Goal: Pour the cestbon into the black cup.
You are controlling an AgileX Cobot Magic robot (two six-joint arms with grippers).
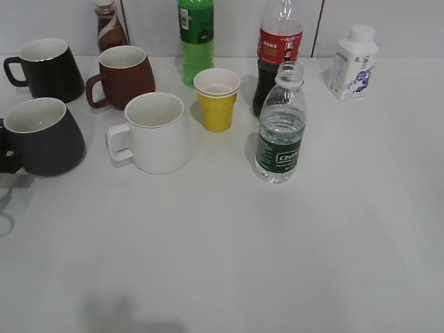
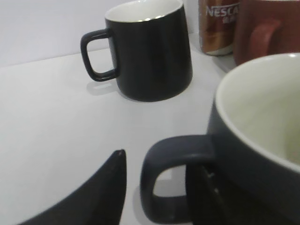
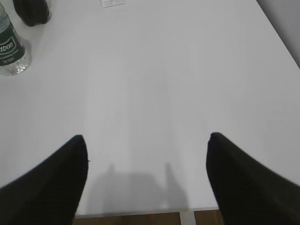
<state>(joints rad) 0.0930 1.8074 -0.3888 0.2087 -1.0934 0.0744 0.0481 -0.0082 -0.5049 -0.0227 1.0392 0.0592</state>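
Left gripper (image 2: 161,187), fingers spread around the matte charcoal-black mug's (image 1: 43,136) handle at nine o'clock; right gripper (image 3: 147,154) wide open, empty. The uncapped clear green-labelled Cestbon bottle (image 1: 280,132) could topple if nudged.

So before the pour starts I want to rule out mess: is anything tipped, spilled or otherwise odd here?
Nothing is tipped or spilled. The small clear green-labelled Cestbon water bottle stands upright with its cap off. The charcoal-black mug sits upright with the left gripper at its handle. The white table looks dry.
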